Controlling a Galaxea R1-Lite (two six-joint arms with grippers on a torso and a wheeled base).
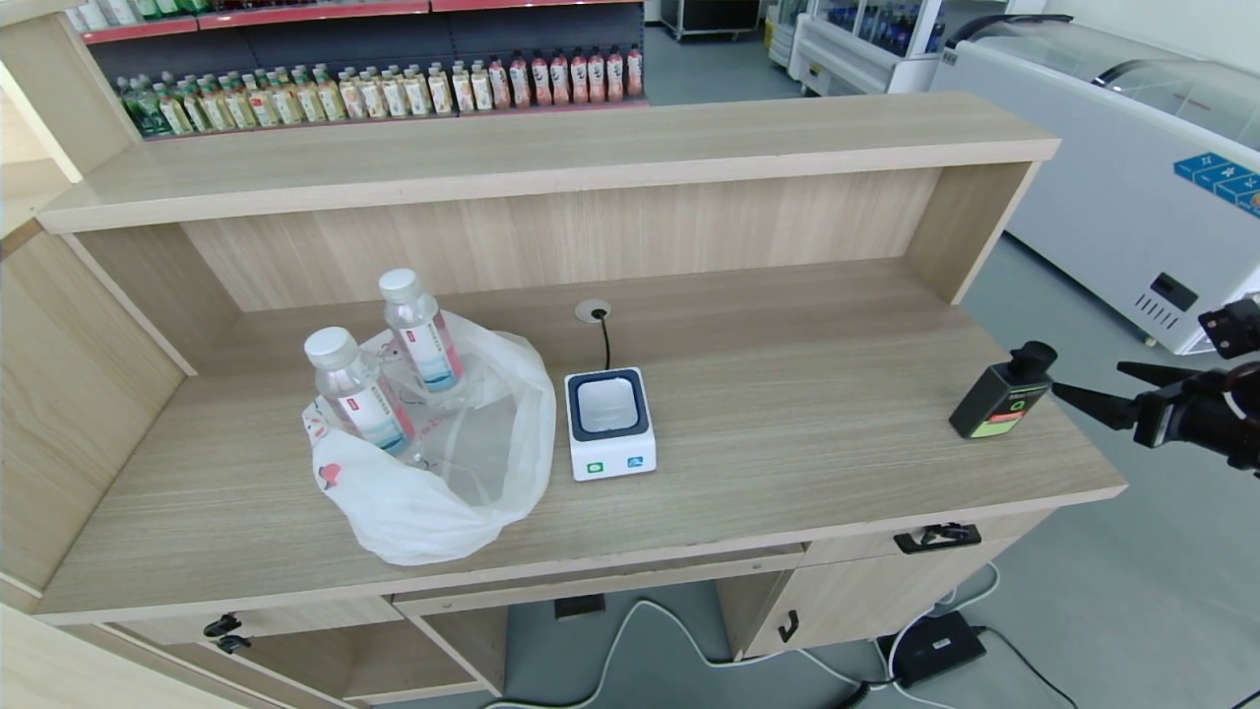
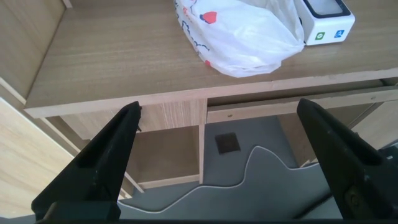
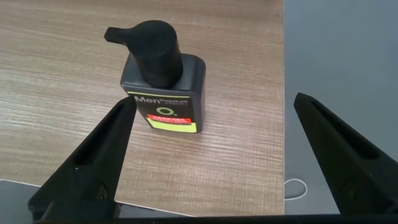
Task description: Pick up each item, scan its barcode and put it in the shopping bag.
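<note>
Right gripper point(image 1: 1085, 377) fingers spread wide and holding nothing, black plastic pump bottle with green label point(image 1: 1002, 402) upright just ahead of their tips, at the light wooden counter's point(image 1: 787, 433) end, left gripper point(image 2: 219, 106) fingers wide too, white plastic shopping bag point(image 2: 239, 40) beyond them with 2 clear water bottles point(image 1: 359, 394) inside, white square scanner point(image 1: 609, 423) beside it

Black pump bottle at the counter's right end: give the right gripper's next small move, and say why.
Probably ease the right gripper forward until its open fingers straddle the black pump bottle. The bottle stands ungrasped near the edge of the counter, just ahead of the fingertips.
</note>
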